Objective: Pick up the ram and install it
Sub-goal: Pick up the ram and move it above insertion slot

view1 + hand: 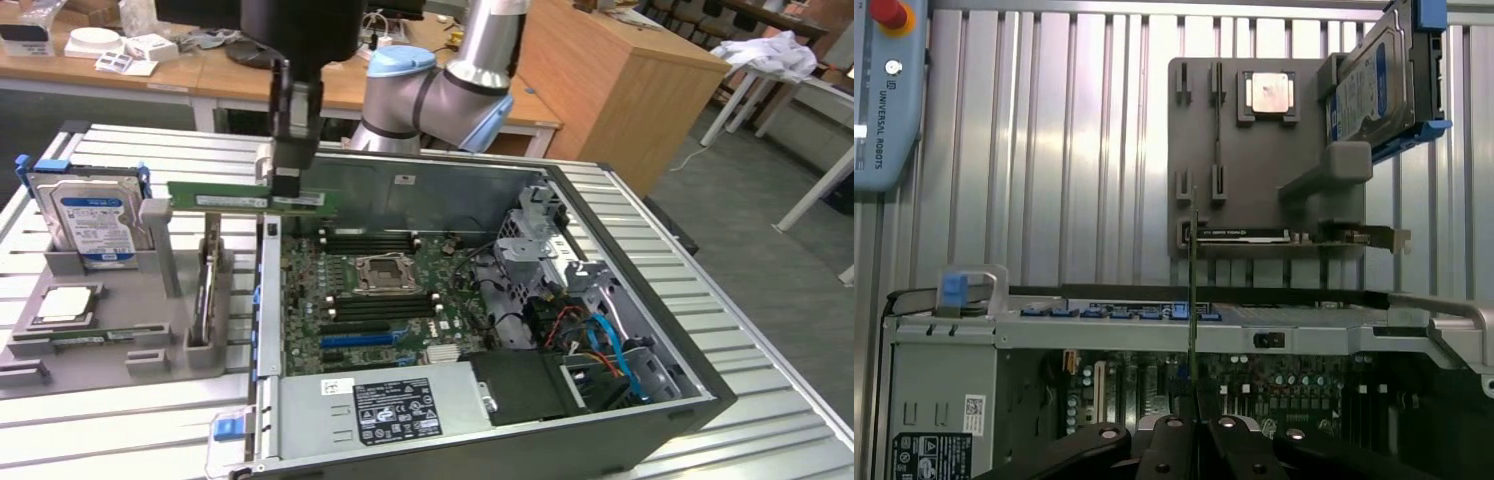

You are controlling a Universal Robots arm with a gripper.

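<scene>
one gripper point(287, 188) clamps one ram point(220, 199); one open computer case point(441, 185) below

- A table point(747, 330) of ribbed silver metal slats carries everything.
- An open computer case point(441, 185) lies on its side on the slats, toward the exterior view's right.
- A grey holder block point(134, 310) sits flat on the slats just beside the case, on the exterior view's left.
- A pale blue pendant point(884, 100) lettered Universal Robots overlaps the slats at one edge.
</scene>
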